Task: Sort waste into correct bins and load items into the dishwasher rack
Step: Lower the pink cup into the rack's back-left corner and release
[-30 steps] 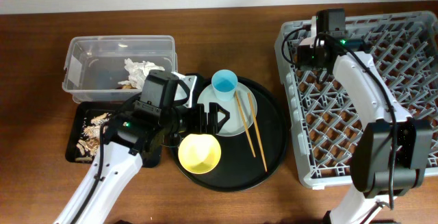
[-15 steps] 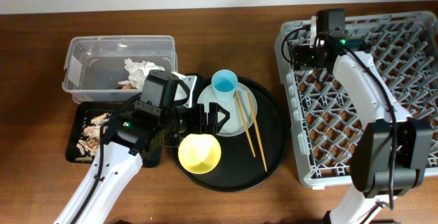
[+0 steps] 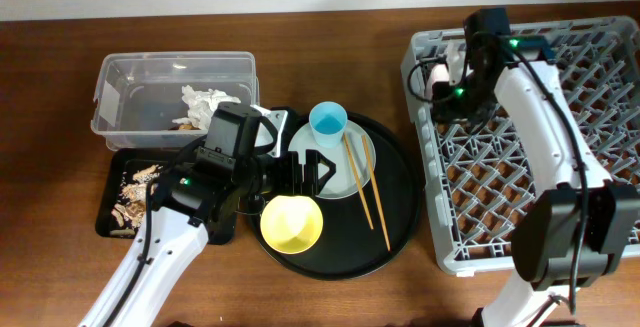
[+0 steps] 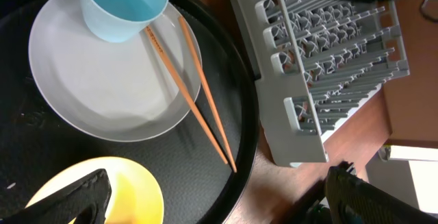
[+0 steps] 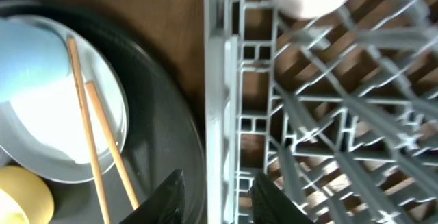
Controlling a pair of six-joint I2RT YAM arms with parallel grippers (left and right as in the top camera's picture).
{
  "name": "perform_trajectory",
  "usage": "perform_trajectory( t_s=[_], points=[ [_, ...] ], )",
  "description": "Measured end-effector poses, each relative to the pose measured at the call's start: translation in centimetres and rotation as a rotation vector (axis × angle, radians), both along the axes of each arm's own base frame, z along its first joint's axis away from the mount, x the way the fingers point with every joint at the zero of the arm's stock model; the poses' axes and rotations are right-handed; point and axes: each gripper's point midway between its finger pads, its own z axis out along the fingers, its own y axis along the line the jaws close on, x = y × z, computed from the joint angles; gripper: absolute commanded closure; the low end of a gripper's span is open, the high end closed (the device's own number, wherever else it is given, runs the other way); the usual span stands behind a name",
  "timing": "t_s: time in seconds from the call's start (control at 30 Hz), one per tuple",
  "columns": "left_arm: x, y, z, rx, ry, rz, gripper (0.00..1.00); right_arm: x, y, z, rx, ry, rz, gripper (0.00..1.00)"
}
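blue cup (image 3: 328, 122), yellow bowl (image 3: 292, 224), grey rack (image 3: 620, 97)

Even bright light, soft shadows; right wrist view motion-blurred; left wrist view sharp.

2 cups: 1 blue cup (image 3: 328, 122) and 1 pink cup (image 3: 440, 74). 1 plate (image 4: 102, 94). 1 yellow bowl (image 3: 292, 224). 2 chopsticks (image 3: 366, 192). 2 black trays: 1 round tray (image 3: 400, 182) and 1 rectangular tray (image 3: 105, 204). 1 clear tub (image 3: 120, 75). 1 grey rack (image 3: 600, 97). 1 crumpled napkin (image 3: 205, 99). The food scraps (image 3: 135, 192) are too small and too many to count.
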Motion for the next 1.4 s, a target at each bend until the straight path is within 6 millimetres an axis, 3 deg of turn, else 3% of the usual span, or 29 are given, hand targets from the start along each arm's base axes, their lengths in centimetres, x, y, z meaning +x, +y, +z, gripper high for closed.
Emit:
perform_trajectory(
  t_s=[0.3,0.47,0.8,0.93,1.3,1.4],
  points=[
    [0.0,0.0,0.0,0.0,0.0,0.0,0.01,0.1,0.5,-2.2,0.016,-0.006,0.009,0.67],
    [0.0,0.0,0.0,0.0,0.0,0.0,0.01,-0.6,0.5,-3.7,0.016,0.018,0.008,0.78],
    [0.0,0.0,0.0,0.0,0.0,0.0,0.01,0.2,0.9,-3.6,0.018,-0.016,0.014,0.82],
    [0.0,0.0,0.0,0.0,0.0,0.0,0.01,0.4,1.0,-3.6,0.001,-0.028,0.021,0.91],
    [0.0,0.0,0.0,0.0,0.0,0.0,0.01,1.2,1.2,-3.5,-0.016,-0.061,0.022,0.9],
    [0.0,0.0,0.0,0.0,0.0,0.0,0.01,1.1,1.2,-3.5,-0.017,-0.06,0.025,0.76]
  ],
)
